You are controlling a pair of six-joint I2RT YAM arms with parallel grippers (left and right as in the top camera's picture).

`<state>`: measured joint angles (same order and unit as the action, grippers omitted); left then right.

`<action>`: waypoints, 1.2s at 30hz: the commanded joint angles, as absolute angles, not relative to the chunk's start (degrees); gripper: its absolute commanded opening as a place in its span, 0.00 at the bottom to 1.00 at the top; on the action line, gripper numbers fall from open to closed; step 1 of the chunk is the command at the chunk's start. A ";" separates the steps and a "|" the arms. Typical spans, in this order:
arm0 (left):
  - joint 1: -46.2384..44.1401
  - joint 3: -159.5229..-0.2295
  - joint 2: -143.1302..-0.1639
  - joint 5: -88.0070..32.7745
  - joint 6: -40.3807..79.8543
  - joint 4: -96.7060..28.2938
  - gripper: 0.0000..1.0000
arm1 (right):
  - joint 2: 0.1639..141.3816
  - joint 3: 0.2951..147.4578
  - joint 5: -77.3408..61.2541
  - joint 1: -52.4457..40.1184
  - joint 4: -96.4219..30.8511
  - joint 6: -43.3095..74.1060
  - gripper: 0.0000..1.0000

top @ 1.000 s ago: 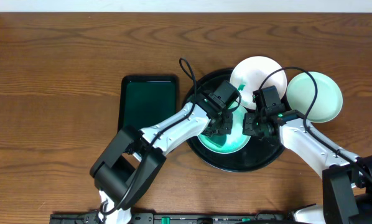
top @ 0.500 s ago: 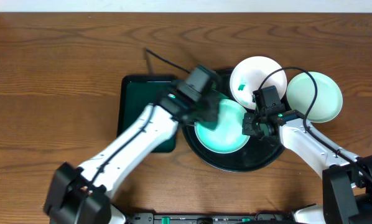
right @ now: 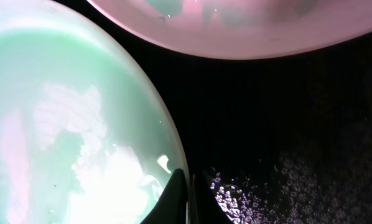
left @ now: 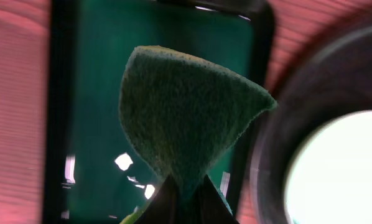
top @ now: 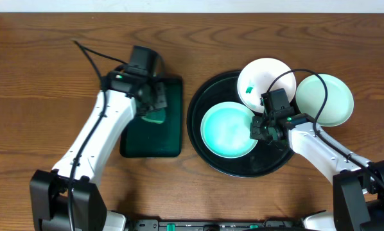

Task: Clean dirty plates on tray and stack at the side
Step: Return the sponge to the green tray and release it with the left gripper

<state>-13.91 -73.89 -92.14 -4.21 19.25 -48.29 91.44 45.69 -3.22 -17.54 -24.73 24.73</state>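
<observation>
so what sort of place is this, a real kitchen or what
Probably a robot test bench, not a kitchen: a plain wooden table, two robot arms, and plates on and beside a round black tray, staged for wiping with a sponge.

blurred tray (left: 274, 155), plate (left: 335, 177) cut off at edge

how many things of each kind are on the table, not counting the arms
plates: 3
round black tray: 1
rectangular green tray: 1
green sponge: 1
total: 6
</observation>
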 commanded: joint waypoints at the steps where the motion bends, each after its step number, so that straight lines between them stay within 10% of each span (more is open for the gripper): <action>1: -11.79 -71.88 -91.50 -2.90 15.20 -48.58 0.08 | 90.39 46.15 -3.53 -18.11 -24.49 23.92 0.01; 17: -10.31 -56.88 -92.12 -0.56 15.05 -35.66 0.08 | 90.39 46.15 -3.55 -18.11 -24.53 23.90 0.01; 24: -10.22 -59.51 -91.05 -0.58 15.09 -36.93 0.56 | 90.39 46.15 -3.55 -18.11 -24.62 23.90 0.01; 36: 0.47 -66.00 -81.12 -0.56 19.79 -36.99 0.63 | 90.39 46.15 -3.53 -18.11 -24.67 23.90 0.05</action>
<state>-2.94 -64.99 -83.11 -1.26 17.32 -36.93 91.44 45.69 -3.25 -17.54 -24.62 24.69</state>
